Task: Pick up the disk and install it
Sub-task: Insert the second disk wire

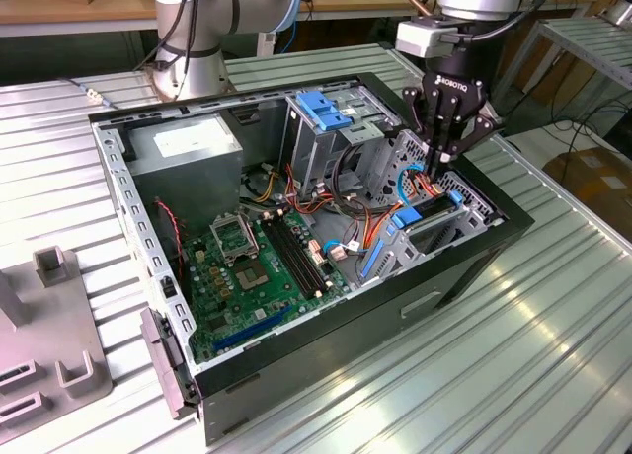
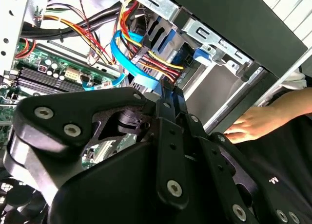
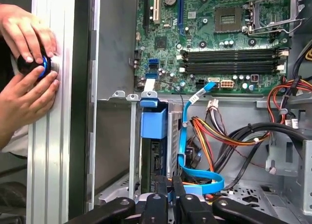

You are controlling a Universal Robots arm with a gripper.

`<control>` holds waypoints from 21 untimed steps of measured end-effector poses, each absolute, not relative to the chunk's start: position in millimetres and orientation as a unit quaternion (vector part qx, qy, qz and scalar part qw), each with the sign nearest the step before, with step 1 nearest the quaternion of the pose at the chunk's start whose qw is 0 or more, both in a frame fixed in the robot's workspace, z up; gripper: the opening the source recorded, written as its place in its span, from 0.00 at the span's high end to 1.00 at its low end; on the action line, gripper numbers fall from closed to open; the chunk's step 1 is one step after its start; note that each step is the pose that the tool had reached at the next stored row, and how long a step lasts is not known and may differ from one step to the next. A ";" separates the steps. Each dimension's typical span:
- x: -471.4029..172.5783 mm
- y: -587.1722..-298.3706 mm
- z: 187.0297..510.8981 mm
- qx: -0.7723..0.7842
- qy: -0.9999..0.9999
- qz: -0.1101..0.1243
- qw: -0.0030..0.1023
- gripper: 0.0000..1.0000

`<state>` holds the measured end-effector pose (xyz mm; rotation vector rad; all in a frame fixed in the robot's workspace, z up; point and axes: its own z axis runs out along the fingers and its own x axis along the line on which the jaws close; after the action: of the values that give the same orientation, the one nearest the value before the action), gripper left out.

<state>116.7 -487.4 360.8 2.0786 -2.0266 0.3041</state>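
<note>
An open computer case (image 1: 464,276) lies on a slatted table (image 1: 553,355), its motherboard (image 1: 257,266) inside. The power-supply box (image 1: 188,148) sits toward the exterior view's left, the drive cage (image 1: 336,128) toward its right, under the gripper (image 1: 441,161).

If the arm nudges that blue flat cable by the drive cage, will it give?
Likely yes: the blue cable is a thin ribbon bent in a loose loop, so floppy and light. It seems plugged into the board, so hard pushes might strain that end.
</note>
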 end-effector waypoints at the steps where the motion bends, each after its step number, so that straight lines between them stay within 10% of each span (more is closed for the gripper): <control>1: 115.2 -490.2 360.3 0.709 -0.691 0.099 0.106 0.84; 21: 94.9 -521.3 349.9 0.711 -0.696 0.081 0.051 0.84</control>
<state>94.9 -521.3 349.9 2.1649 -2.1193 0.2451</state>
